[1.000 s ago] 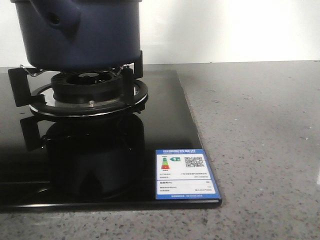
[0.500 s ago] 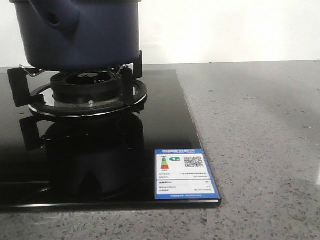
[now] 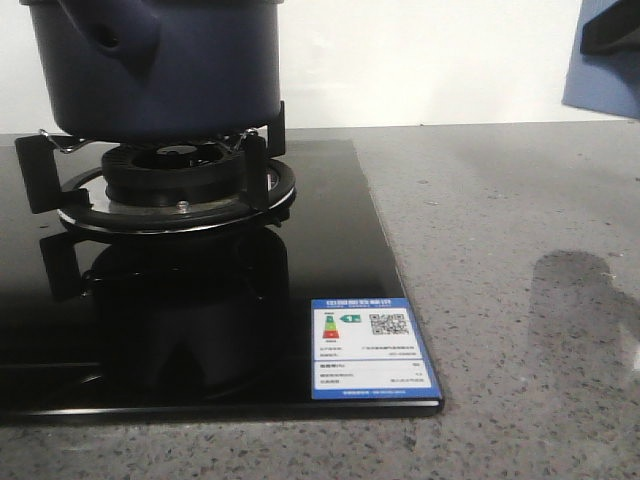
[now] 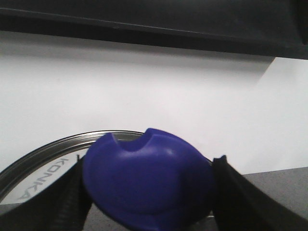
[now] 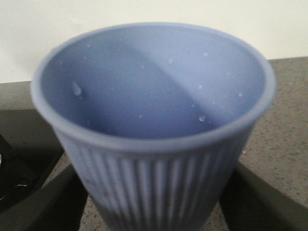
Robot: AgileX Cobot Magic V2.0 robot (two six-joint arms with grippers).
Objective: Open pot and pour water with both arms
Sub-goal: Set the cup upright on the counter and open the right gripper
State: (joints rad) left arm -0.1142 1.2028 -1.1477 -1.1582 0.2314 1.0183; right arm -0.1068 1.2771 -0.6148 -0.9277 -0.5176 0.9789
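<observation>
The left hand (image 4: 147,202) is raised with a pale wall behind it. Its two dark fingers (image 4: 67,202) are closed on either side of one rounded dark-blue knob (image 4: 149,185), which fills the gap between them. Just behind the knob, curving from one finger to the other, runs the metal rim of one lid (image 4: 43,156) with lettering printed on its surface. The knob seems to belong to this lid, though the join is hidden.

The right hand (image 5: 154,202) is closed on one pale blue ribbed cup (image 5: 154,120). Its two dark fingers (image 5: 48,202) press the cup's lower wall from opposite sides, and the cup stands upright between them with its mouth open to the wrist camera. Water droplets cling to the inner wall; the bottom of the cup cannot be made out. In the front view this cup and hand show only as a blue and dark shape at the top right corner (image 3: 610,50), casting a shadow on the grey desk (image 3: 520,250).

One pot (image 3: 155,65), dark navy, sits well away from that corner shape on the single burner (image 3: 175,185) of the black glass stove (image 3: 200,330), its short tubular stub (image 3: 110,35) facing the camera. Its top is cut off by the frame. One energy label (image 3: 370,348) is stuck at the stove's near corner.
</observation>
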